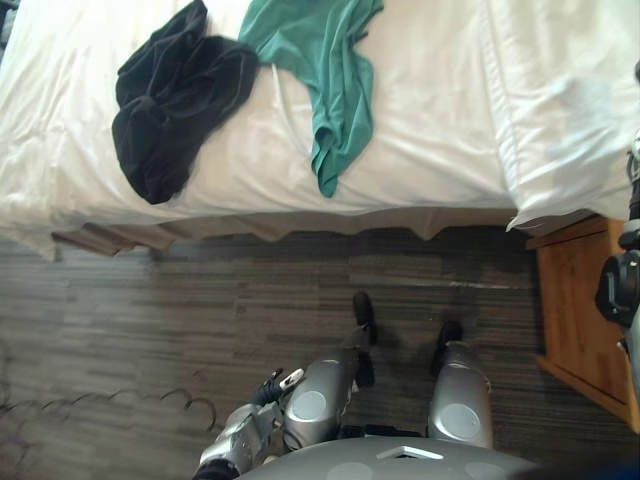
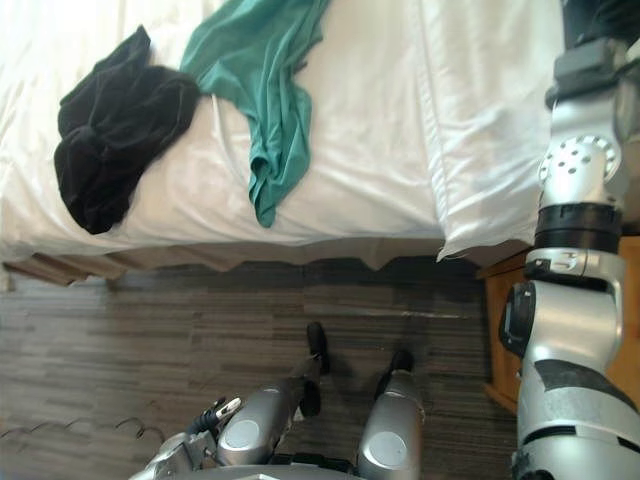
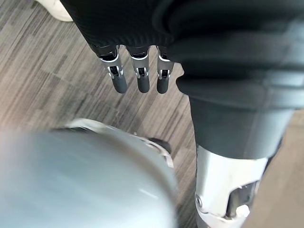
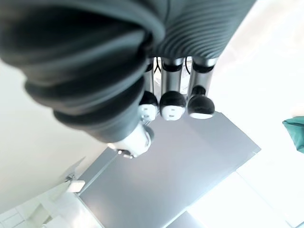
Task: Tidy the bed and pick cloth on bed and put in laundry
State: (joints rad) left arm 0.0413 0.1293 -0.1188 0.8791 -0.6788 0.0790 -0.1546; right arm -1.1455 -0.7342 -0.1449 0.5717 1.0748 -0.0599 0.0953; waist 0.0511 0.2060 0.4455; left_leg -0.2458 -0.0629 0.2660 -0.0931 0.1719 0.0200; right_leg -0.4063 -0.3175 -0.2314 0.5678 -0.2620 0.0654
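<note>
A crumpled black cloth (image 1: 175,95) lies on the left part of the white bed (image 1: 430,120), close to its near edge. Beside it a green cloth (image 1: 325,70) is spread out, one end trailing toward the bed's edge. My left hand (image 1: 275,385) hangs low by my side over the floor, well short of the bed. Its fingers (image 3: 137,76) are straight and hold nothing. My right arm (image 2: 575,180) is raised at the right, by the white cover. My right hand's fingers (image 4: 172,102) are curled shut and empty, and a corner of the green cloth (image 4: 297,133) shows past them.
A white cover (image 1: 565,100) lies at the right end of the bed, overhanging its edge. A wooden nightstand (image 1: 580,310) stands right of the bed, close to my right arm. Grey striped carpet (image 1: 150,320) lies between me and the bed.
</note>
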